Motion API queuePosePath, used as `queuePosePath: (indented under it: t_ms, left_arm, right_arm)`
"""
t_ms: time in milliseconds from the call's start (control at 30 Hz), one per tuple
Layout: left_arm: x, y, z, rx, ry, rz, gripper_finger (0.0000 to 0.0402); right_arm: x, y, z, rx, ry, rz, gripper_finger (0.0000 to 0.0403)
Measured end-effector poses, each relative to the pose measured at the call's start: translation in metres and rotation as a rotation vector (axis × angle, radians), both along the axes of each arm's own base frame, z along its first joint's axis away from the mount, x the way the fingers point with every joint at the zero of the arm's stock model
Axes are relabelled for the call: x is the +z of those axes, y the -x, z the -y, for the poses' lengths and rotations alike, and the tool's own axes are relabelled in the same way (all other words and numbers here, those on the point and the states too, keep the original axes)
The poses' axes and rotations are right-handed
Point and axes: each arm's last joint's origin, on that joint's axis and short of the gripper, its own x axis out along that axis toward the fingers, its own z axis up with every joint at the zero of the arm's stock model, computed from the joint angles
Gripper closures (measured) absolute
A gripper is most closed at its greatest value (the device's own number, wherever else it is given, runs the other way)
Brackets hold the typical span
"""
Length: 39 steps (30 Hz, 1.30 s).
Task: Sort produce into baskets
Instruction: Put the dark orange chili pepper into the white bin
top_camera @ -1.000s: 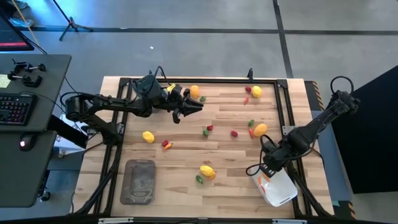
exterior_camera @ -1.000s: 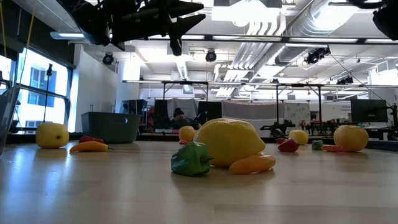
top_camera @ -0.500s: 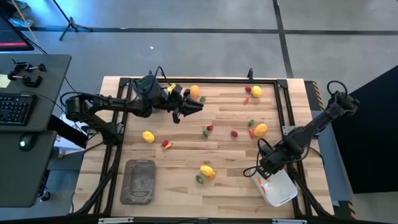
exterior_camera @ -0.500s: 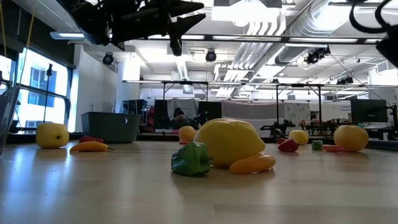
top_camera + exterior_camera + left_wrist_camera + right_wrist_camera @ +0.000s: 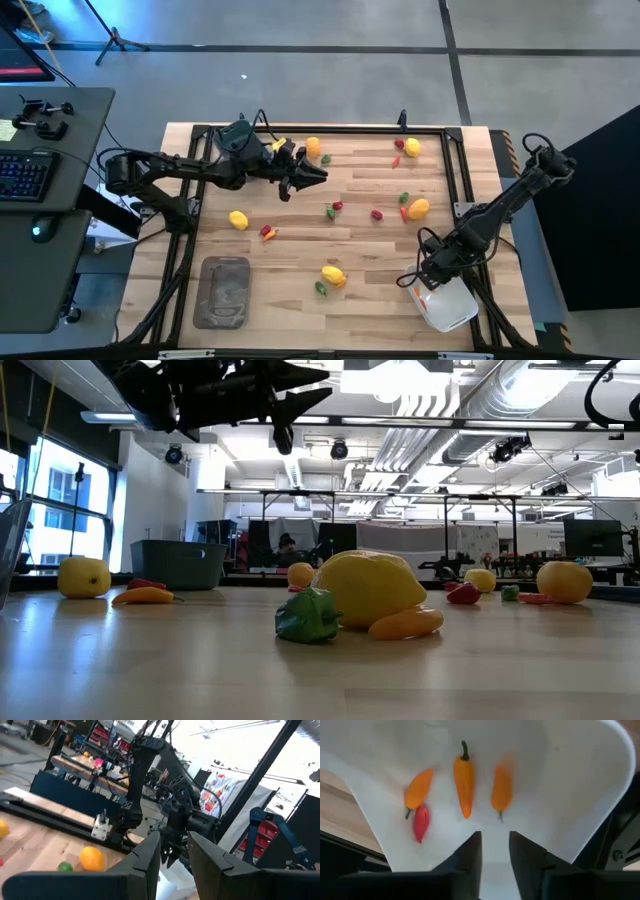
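Observation:
The white tub stands at the table's near right corner, and in it lie three orange peppers and a red one. My right gripper points down just above the tub's inside, open, with nothing between its fingers. My left gripper hangs high over the table's far left part, open and empty, also seen as my left gripper in its wrist view. Lemons, an orange round and small red and green pieces lie loose on the wood. The grey tray stands at the near left.
A lemon with a green piece and an orange stick lies near the table's front middle. A black frame rail runs around the table. A dark tub shows beyond the far produce in the low view. This lemon group lies between the tray and the white tub.
My right gripper has sunk toward the white tub at the table's near right corner. My left arm has kept still.

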Motion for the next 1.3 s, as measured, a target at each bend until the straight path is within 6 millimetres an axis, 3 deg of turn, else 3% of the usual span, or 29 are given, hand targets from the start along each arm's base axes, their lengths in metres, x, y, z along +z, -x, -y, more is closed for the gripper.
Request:
queuePosePath:
  t_ms: [133,300,400,533,800,1067,1300]
  left_arm:
    - [0.002,0.000,0.002,0.005,-0.066,0.028,0.0319]
    - [0.001,0.000,0.003,0.036,-0.110,0.046,0.0364]
    - [-0.011,0.006,0.001,0.079,-0.100,0.022,0.0394]
    - [-0.033,0.019,0.002,0.116,-0.061,-0.010,0.0392]
    - [-0.059,0.039,0.007,0.146,0.016,-0.031,0.0400]
    - [-0.060,0.040,0.006,0.159,0.025,-0.038,0.0401]
    - [-0.060,0.040,0.006,0.163,0.024,-0.038,0.0401]
  right_arm:
    - [0.008,-0.003,-0.003,0.014,-0.023,0.020,0.0274]
    - [0.042,-0.013,-0.009,0.000,-0.058,0.138,0.0263]
    - [0.063,-0.019,-0.009,-0.017,0.016,0.265,0.0263]
    - [0.072,-0.029,0.005,-0.092,0.207,0.396,0.0263]
    - [0.059,-0.054,0.049,-0.202,0.394,0.458,0.0263]
    - [0.036,-0.076,0.099,-0.216,0.543,0.293,0.0241]
    - [0.005,-0.094,0.132,-0.183,0.537,0.103,0.0234]
